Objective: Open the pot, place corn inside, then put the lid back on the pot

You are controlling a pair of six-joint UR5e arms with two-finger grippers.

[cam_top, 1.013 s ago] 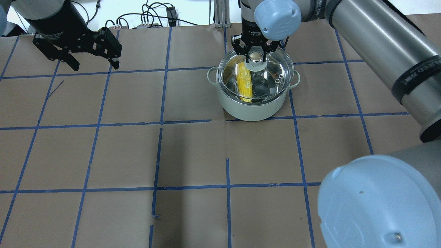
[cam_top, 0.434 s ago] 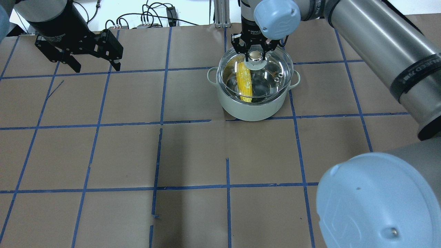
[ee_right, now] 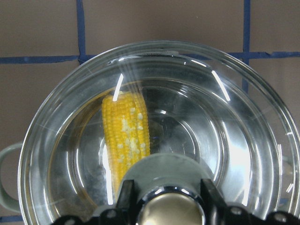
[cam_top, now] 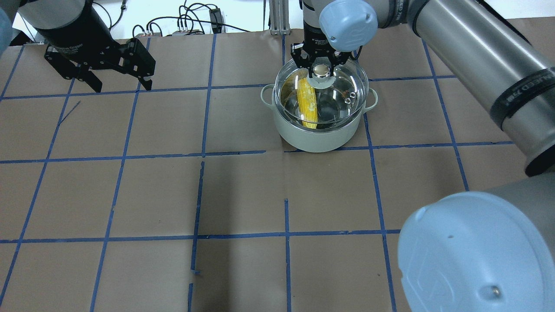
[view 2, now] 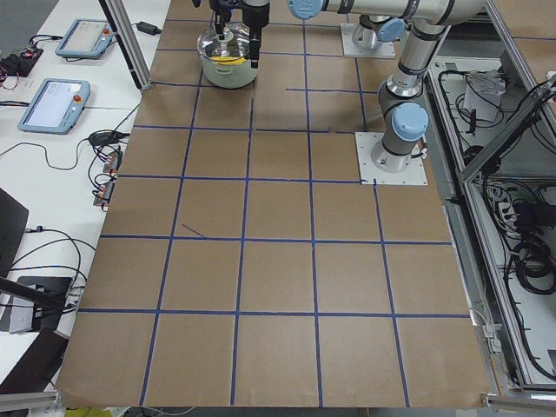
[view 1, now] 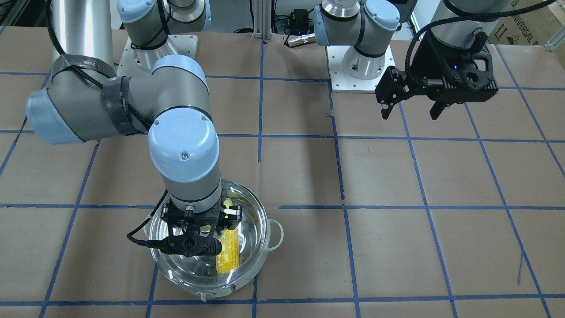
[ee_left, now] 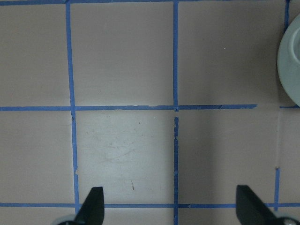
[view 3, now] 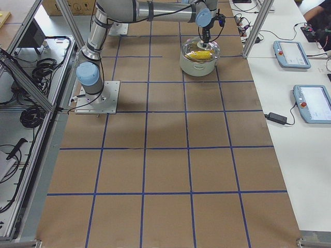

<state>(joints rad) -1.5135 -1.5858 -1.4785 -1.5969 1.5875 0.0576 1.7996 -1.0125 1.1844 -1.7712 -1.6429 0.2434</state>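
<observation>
Lid of clear domed glass [cam_top: 342, 86], pinched by the right gripper [cam_top: 321, 69], has edged over the round mint-green pot [cam_top: 318, 138], leaving only its release; left gripper [cam_top: 121, 86] gapes wide.

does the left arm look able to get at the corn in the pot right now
Probably not. The yellow corn cob lies inside the mint-green pot under the clear glass domed lid, which the right end effector holds. The open left end effector hangs far off to the side.
</observation>
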